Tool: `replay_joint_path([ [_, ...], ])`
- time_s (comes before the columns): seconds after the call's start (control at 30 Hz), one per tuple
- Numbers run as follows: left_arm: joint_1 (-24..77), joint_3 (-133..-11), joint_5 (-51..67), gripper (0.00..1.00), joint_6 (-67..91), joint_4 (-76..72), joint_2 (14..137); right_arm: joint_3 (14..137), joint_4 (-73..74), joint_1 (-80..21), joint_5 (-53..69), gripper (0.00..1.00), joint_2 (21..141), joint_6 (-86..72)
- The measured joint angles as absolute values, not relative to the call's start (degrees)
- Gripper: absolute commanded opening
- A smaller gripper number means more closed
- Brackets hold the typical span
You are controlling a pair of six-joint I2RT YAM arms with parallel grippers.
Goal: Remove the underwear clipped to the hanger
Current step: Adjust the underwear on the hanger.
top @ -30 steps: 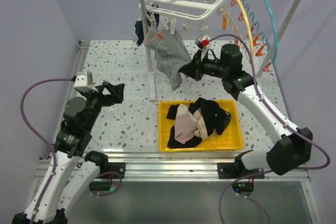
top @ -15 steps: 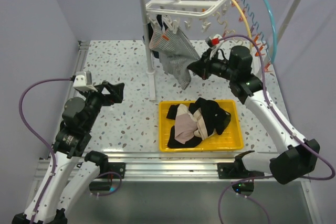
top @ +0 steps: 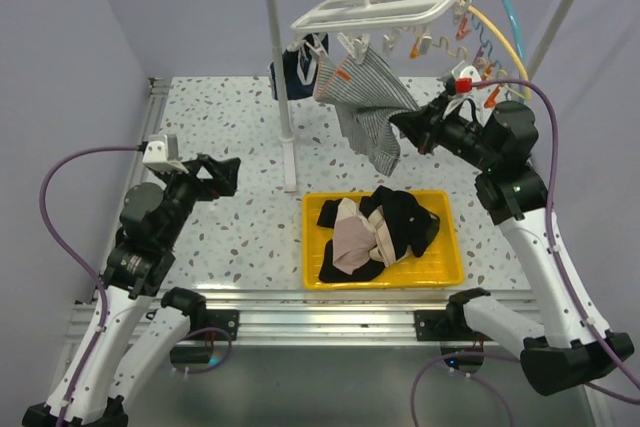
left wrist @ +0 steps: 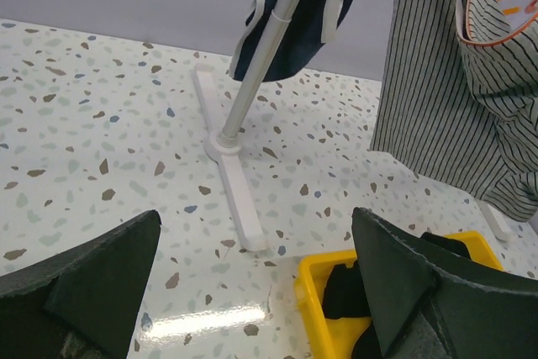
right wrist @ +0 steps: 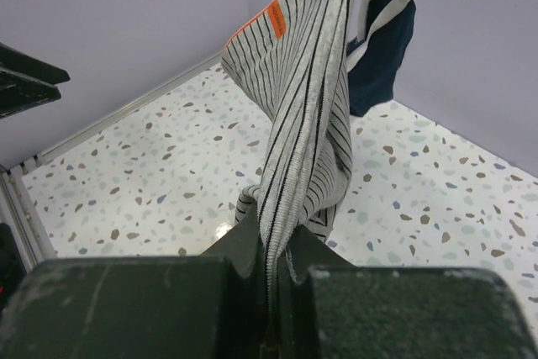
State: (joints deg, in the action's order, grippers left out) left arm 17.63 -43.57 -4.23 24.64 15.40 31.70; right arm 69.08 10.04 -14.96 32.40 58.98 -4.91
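Observation:
A grey striped underwear (top: 366, 107) hangs clipped to the white clip hanger (top: 385, 5) on the rack. My right gripper (top: 402, 126) is shut on its right side and pulls it taut to the right; the wrist view shows the striped cloth (right wrist: 307, 124) pinched between the jaws. A navy blue underwear (top: 293, 75) hangs clipped at the hanger's left end and shows in both wrist views (left wrist: 298, 14) (right wrist: 380, 48). Black and pale pink-beige underwear (top: 375, 230) lie in the yellow tray (top: 455, 265). My left gripper (top: 222, 175) is open and empty, high over the table at the left.
The rack's white pole (top: 282, 77) and foot (left wrist: 231, 174) stand between the arms. Yellow and blue curved hangers with orange clips (top: 490, 42) hang on the rail at the right. Pale lavender-grey walls close in on the left and back.
My right gripper has pulled the striped underwear to the right. The white hanger has swung right along the rail and tilted up. The left arm has not moved.

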Motion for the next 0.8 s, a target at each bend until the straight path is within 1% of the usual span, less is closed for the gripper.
replay_joint_path([
  [0.27, 17.6, -43.9, -3.1, 1.0, 24.6, 14.5, 32.6, 69.1, 11.9, -12.7, 32.1, 0.0, 55.3, -5.0],
  [0.4, 17.6, -43.9, -2.8, 1.0, 24.7, 14.3, 32.5, 69.1, 12.6, -12.6, 34.2, 0.0, 54.1, -4.9],
  [0.6, 17.6, -43.9, -2.1, 1.0, 24.7, 14.2, 32.5, 69.7, 12.8, -12.4, 46.7, 0.0, 56.1, -6.3],
  [0.8, 17.6, -43.9, -1.9, 1.0, 24.7, 14.2, 31.9, 70.8, 13.0, -13.9, 55.6, 0.0, 59.8, -9.0],
])
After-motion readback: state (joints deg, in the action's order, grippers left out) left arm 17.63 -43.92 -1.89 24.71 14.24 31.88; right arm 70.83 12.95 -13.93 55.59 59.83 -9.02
